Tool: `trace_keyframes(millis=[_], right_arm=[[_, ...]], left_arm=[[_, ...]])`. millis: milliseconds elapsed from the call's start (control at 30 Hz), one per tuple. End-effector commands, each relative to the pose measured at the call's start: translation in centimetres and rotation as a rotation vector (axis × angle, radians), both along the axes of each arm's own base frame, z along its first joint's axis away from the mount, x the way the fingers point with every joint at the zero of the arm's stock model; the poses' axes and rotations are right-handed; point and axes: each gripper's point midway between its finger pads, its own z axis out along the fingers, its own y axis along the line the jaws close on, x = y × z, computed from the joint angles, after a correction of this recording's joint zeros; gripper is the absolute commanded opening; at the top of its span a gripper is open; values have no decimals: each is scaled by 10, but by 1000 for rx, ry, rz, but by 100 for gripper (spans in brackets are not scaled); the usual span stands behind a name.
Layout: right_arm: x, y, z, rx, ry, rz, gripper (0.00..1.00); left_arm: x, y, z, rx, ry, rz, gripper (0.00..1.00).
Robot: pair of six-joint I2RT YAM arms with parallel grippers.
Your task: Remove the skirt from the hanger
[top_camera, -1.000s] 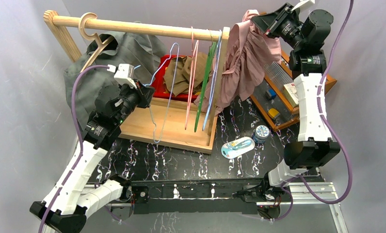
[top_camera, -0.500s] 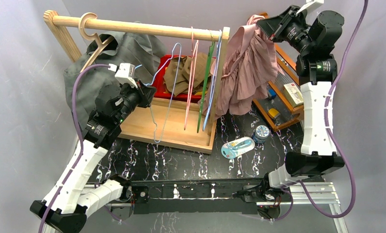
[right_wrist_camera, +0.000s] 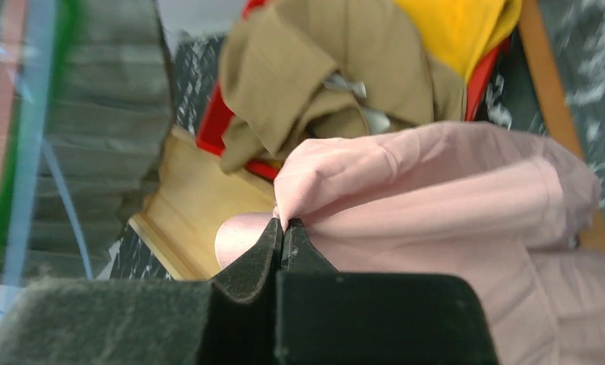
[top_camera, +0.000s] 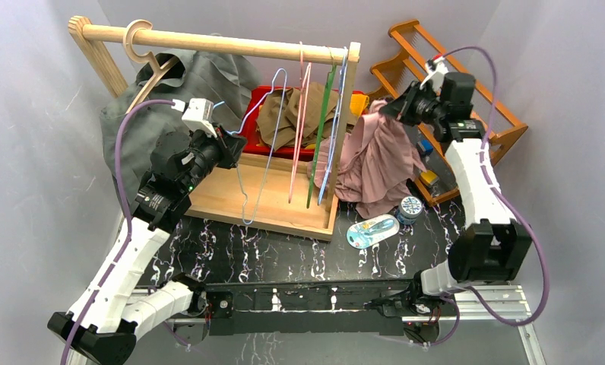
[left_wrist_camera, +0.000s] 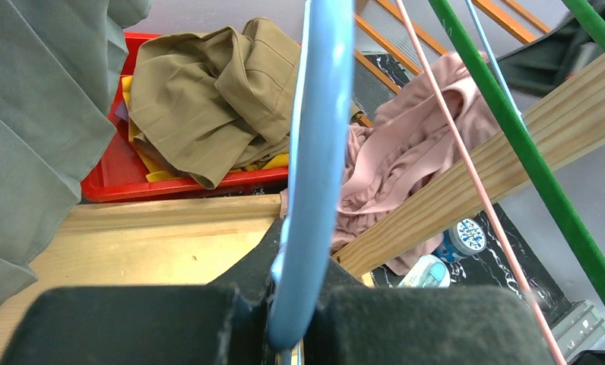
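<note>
Writing first: the round tin has a blue-and-white printed lid and the teal pouch beside it carries a graphic, but both are too small for me to read.

Around me, the wooden rail runs across the top, with a grey garment hung at its left end. Pink and green wire hangers dangle near the right post. Behind them a red bin holds crumpled tan clothing. An orange wooden shelf sits off to the right. All of it rests on the black marbled table.

My left gripper is clamped tight on the neck of the blue hanger, which rises straight up the middle of my wrist view. The green and pink wires cross to my right. My left arm reaches up from the near left corner, with the wrist turned toward the rack.

My right gripper is pinched closed on a fold of the pink skirt. The skirt is off the hanger. It hangs in a bunch from my fingertips, just right of the rack's post, and its lower folds come down beside the round tin. My right arm stands up from its base, bent forward, with the wrist angled left toward that post.
</note>
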Motion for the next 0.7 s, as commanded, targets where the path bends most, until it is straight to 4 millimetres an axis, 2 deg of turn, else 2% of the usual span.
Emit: trace_keyframes(millis=[0, 67, 133, 200, 233, 267, 333, 433, 500, 567, 667], right_arm=[[0, 32, -47, -16, 89, 75, 0], [-3, 44, -80, -71, 175, 77, 0], [-8, 47, -116, -149, 254, 59, 0], [-10, 37, -150, -230, 332, 7, 0], [-12, 32, -162, -260, 358, -4, 0], [-13, 29, -171, -285, 381, -11, 4], [-16, 26, -173, -311, 401, -1, 19], [-21, 23, -171, -360, 398, 11, 50], [-26, 13, -171, -414, 411, -5, 67], [-34, 3, -168, -462, 436, -24, 80], [-44, -4, -147, -513, 387, -50, 93]], left_arm=[[-3, -3, 25, -43, -56, -23, 0], [-3, -4, 25, -43, -56, -27, 0], [-4, -3, 26, -43, -57, -25, 0], [-6, -2, 24, -40, -53, -24, 0], [-6, -2, 24, -39, -53, -23, 0], [-7, -1, 24, -38, -55, -21, 0], [-6, -1, 22, -32, -53, -21, 0], [-5, -1, 22, -24, -56, -21, 0], [-4, -1, 22, -21, -58, -21, 0], [-5, -2, 23, -20, -60, -28, 0], [-4, -3, 22, -16, -63, -36, 0]])
